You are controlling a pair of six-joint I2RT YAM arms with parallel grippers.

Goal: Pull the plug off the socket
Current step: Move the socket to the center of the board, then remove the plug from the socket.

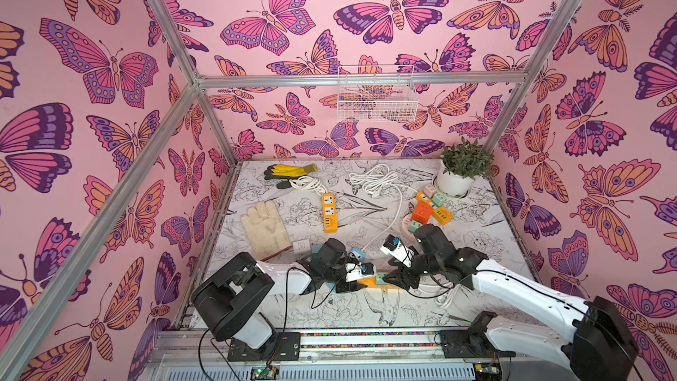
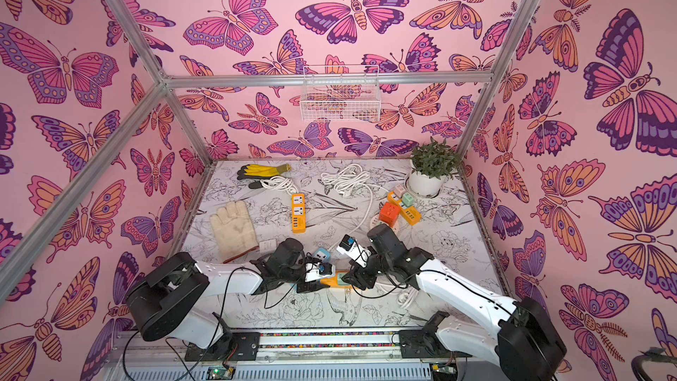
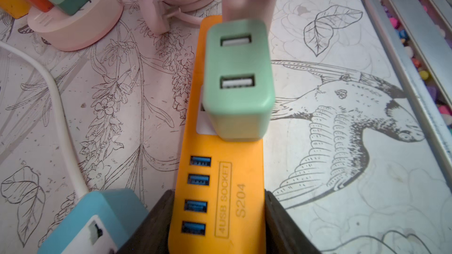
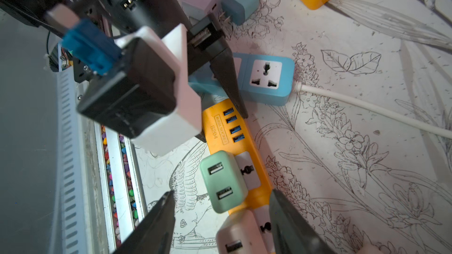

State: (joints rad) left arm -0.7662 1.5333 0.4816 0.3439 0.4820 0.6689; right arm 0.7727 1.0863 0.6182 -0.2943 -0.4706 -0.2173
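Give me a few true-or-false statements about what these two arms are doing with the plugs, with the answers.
1. The green charger is plugged into the orange power strip. True.
2. The left gripper holds the green charger. False: it clamps the end of the orange power strip instead.
3. The right gripper has its jaws open. True.
4. The potted plant has tipped over. False: it stands upright in the far corner of the table.
5. The strip shows four blue USB ports. True.
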